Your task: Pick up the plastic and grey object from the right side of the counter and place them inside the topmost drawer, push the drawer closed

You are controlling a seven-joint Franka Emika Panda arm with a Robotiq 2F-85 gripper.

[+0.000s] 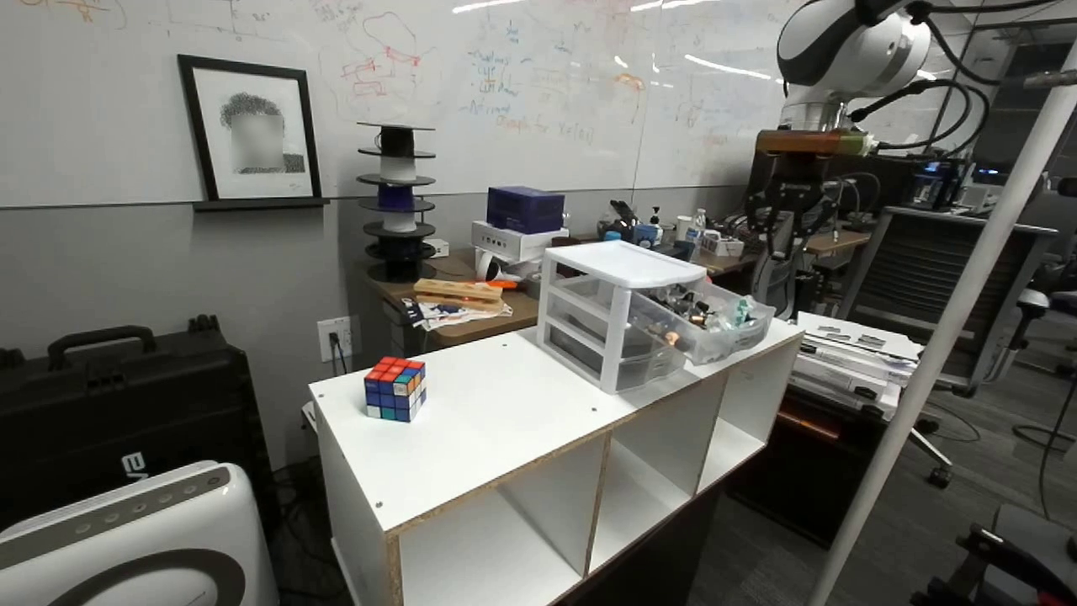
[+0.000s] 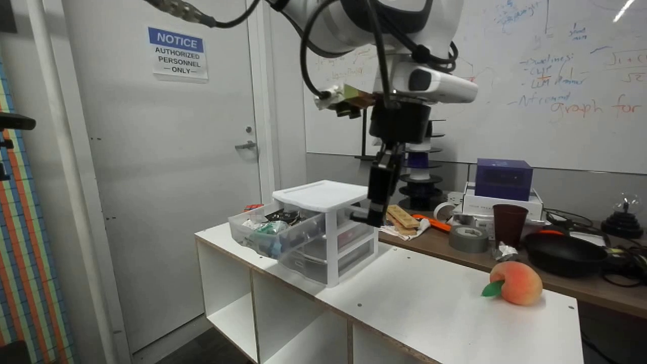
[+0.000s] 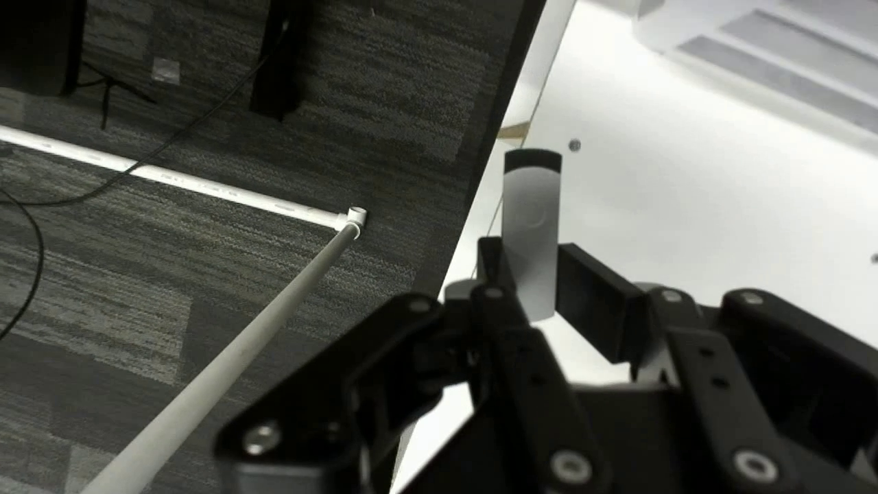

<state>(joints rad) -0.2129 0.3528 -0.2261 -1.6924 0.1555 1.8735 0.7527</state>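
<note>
Mostly closed, the end effector (image 3: 536, 274) pinches what looks like the grey object (image 3: 531, 213) high above the counter (image 2: 445, 308), likely to clear the topmost drawer (image 2: 311, 227), which stands pulled out, presumably to receive it.

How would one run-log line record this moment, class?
pincer: closed on grey object | top drawer: open, items inside | pending: place object, close drawer

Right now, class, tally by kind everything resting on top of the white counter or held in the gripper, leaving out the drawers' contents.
Drawer unit: 1
Puzzle cube: 1
Peach: 1
Grey object, held in the gripper: 1
Total: 4
</note>
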